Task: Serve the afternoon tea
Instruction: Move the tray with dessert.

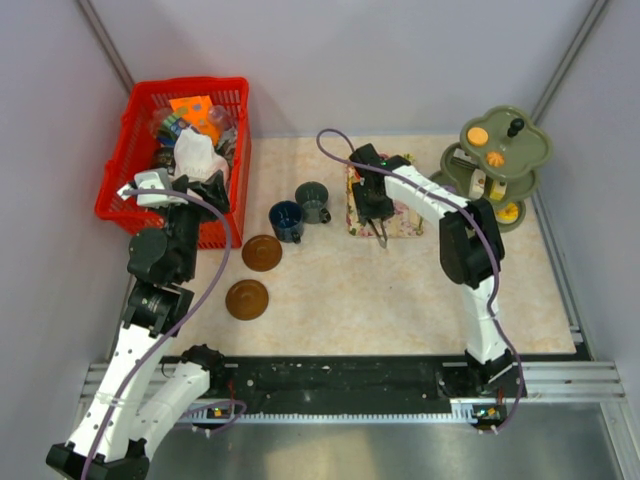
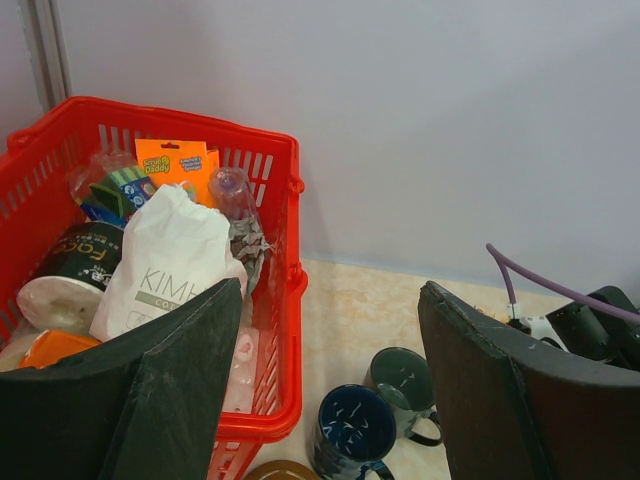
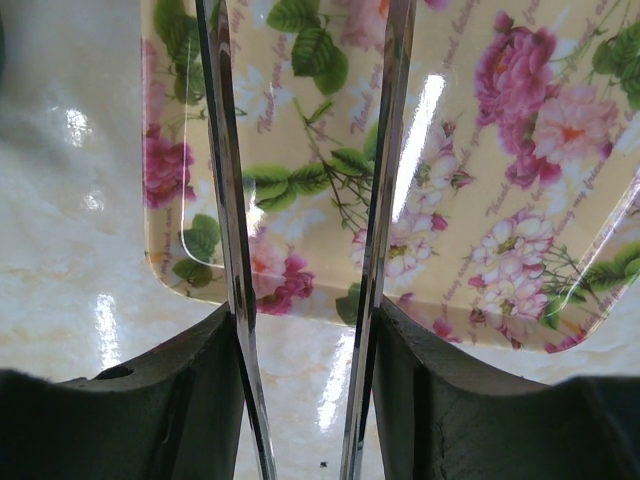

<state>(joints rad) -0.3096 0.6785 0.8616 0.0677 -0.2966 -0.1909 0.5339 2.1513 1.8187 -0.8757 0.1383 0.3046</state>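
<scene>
Red basket near left end effector [image 1: 205, 188]

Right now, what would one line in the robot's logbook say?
left gripper: open, empty, by red basket | right gripper: holding tongs at floral tray | navy mug, green mug: on table

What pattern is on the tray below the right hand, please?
The tray is cream with pink roses and green leaves, clearest in the right wrist view.

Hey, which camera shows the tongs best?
The right wrist: the tongs fill it, both arms held in the right gripper over the tray. The top view shows only their tip; the left wrist shows nothing of them.
</scene>
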